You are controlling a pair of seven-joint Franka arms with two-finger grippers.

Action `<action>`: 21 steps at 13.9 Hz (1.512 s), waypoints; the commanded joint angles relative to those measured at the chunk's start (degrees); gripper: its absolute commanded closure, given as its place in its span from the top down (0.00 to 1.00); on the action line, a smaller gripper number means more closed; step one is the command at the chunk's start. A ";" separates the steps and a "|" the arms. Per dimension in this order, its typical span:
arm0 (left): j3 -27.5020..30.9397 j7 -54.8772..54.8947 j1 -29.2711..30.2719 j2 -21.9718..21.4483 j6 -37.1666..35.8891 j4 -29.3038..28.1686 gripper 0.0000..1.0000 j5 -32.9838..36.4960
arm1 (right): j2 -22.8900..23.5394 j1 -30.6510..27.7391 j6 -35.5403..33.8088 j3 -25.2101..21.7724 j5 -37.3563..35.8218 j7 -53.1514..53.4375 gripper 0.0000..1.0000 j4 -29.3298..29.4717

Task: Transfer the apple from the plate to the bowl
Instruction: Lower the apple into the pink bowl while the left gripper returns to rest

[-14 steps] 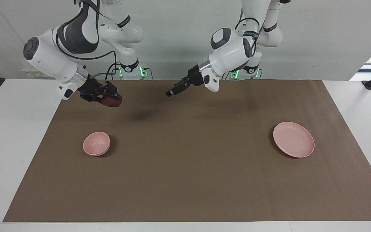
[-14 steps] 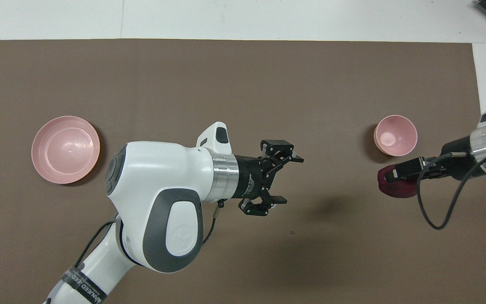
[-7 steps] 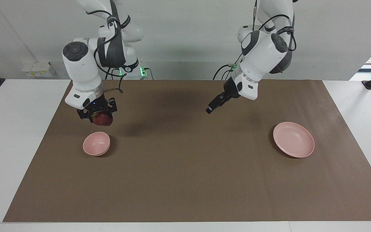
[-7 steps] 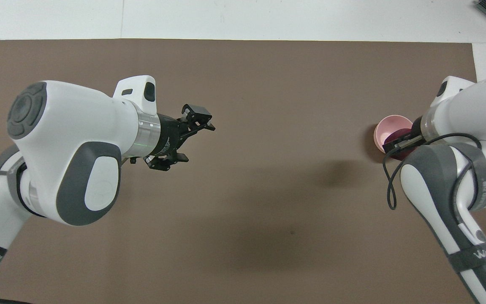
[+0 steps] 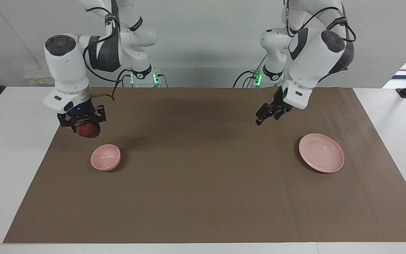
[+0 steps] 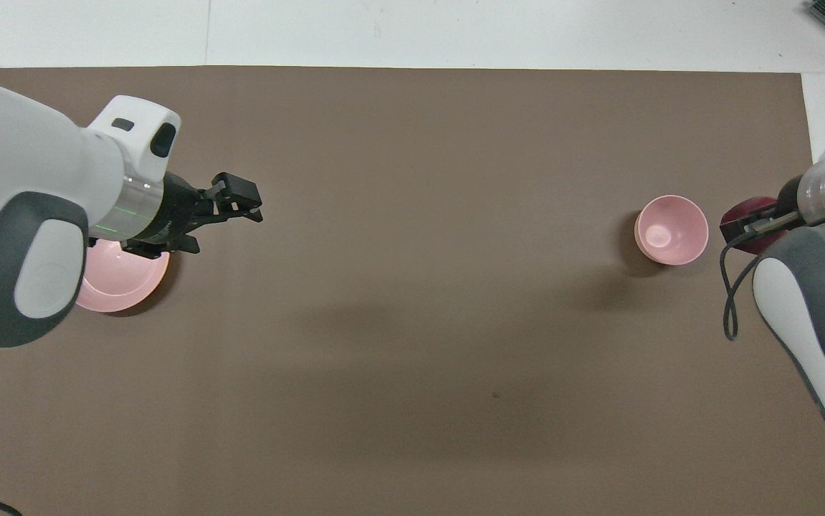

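In the facing view, the right gripper (image 5: 87,127) hangs in the air and is clamped on the apple (image 5: 88,130), which shows below its fingers. The apple is not over the bowl (image 5: 105,157); it is over the brown mat (image 5: 203,197), beside the bowl toward the right arm's end of the table. The bowl is empty. If the gripper lets go here, I think the apple falls on the mat and rolls away, perhaps to the mat's edge. Also, the bowl is small and looks light, so a descent that is a little off could make the apple hit the rim and tip or push the bowl. The left gripper (image 5: 267,115) moves with spread fingers, holding nothing, over the mat near the plate (image 5: 321,152), which is empty.

In the overhead view, only part of the apple (image 6: 745,215) shows next to the right gripper (image 6: 760,223), just beside the bowl (image 6: 671,229) and clearly outside its rim. This view could mislead about height, so alignment should be judged with care. The left gripper (image 6: 229,208) is open and its arm covers part of the plate (image 6: 122,283).
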 commanded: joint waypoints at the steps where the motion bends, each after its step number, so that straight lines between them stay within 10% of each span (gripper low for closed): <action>1: -0.52 6.18 2.35 -0.75 -3.27 1.40 1.00 5.99 | 7.21 0.27 7.46 0.67 -1.23 -0.85 0.00 1.72; 8: 0.88 23.58 8.85 -1.10 -12.15 7.20 1.00 11.29 | 11.98 1.77 7.92 1.29 -3.70 -4.19 0.00 2.69; 21: 4.05 23.25 9.21 -1.89 -12.94 7.21 1.00 10.59 | 16.81 1.95 10.47 1.29 -2.29 1.35 0.05 1.90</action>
